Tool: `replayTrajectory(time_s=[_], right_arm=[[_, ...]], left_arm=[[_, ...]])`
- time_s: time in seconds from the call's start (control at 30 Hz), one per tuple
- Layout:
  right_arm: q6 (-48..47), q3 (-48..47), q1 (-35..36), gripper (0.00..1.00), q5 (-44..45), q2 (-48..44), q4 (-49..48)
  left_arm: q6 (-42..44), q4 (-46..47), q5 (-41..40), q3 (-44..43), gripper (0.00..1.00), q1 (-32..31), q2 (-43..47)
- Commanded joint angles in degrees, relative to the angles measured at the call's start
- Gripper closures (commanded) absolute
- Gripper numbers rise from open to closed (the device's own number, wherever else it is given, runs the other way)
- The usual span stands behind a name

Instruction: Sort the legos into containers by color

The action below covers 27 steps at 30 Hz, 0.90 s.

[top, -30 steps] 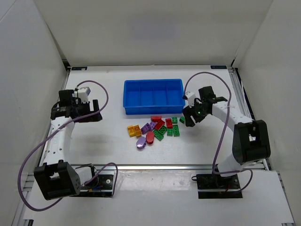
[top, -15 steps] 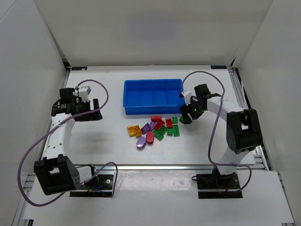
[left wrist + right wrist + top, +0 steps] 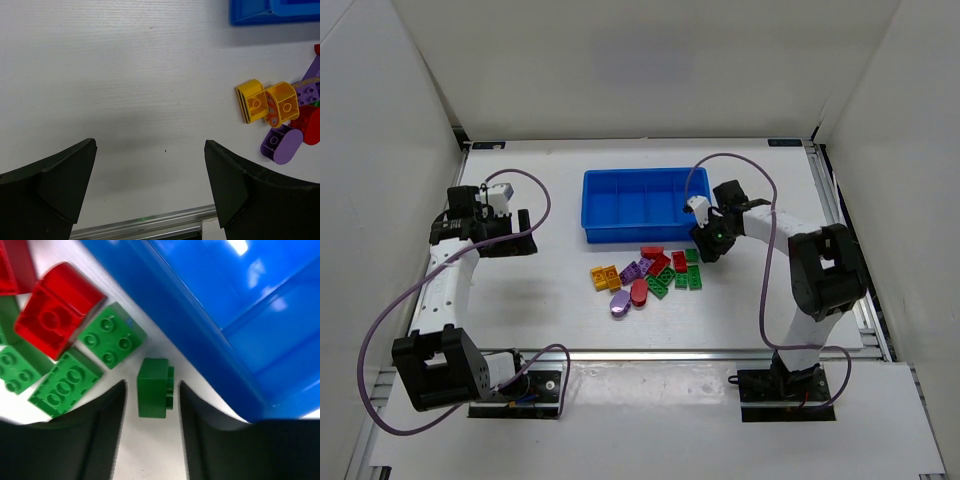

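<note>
The legos lie in a loose pile (image 3: 650, 272) on the white table in front of the blue tray (image 3: 645, 173), whose four compartments look empty. My right gripper (image 3: 708, 243) is open and low at the pile's right end. In the right wrist view its fingers (image 3: 151, 405) flank a small green brick (image 3: 154, 388) lying on its side, with gaps on both sides, close to the tray's wall (image 3: 200, 305). My left gripper (image 3: 505, 235) is open and empty above bare table at the left (image 3: 150, 170). Two yellow bricks (image 3: 255, 101) and a purple rounded one (image 3: 281, 144) lie to its right.
A red brick (image 3: 57, 315), a green square brick (image 3: 111, 340) and a longer green one (image 3: 65, 385) lie just left of the right fingers. White walls enclose the table on three sides. A metal rail (image 3: 150, 222) runs along the near edge.
My right gripper has moved left and down, from right of the pile to straddling the small green brick by the tray's front right corner. The left arm has hardly moved.
</note>
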<state>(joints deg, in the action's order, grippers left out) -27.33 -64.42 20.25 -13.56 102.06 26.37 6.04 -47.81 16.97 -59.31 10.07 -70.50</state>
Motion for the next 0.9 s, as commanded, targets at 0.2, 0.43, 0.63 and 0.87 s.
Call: replayTrajectory(time_s=[0.2,0.43,0.63,0.87], right_arm=[[-0.8,-1.1,0.1,0.77,3.5,0.5,-1.9],[0.6,0.3,0.8,0.86,-1.9,-13.4,4.5],[5.8,-9.6,-0.1,0.87,-6.2,-15.3,9.6],[7.3,-23.9,0.1,0.87,-3.5,-3.6,6.2]], left_arm=[[0.3,0.1,-0.2,-1.8,0.01,0.4,-0.6],[0.4,0.3,0.9,-1.3,0.01,0.3,-0.6],[0.4,0.3,1.4,-0.9,0.00,0.3,0.0],[0.4,-0.8,1.2,-3.9,0.01,0.3,-1.0]])
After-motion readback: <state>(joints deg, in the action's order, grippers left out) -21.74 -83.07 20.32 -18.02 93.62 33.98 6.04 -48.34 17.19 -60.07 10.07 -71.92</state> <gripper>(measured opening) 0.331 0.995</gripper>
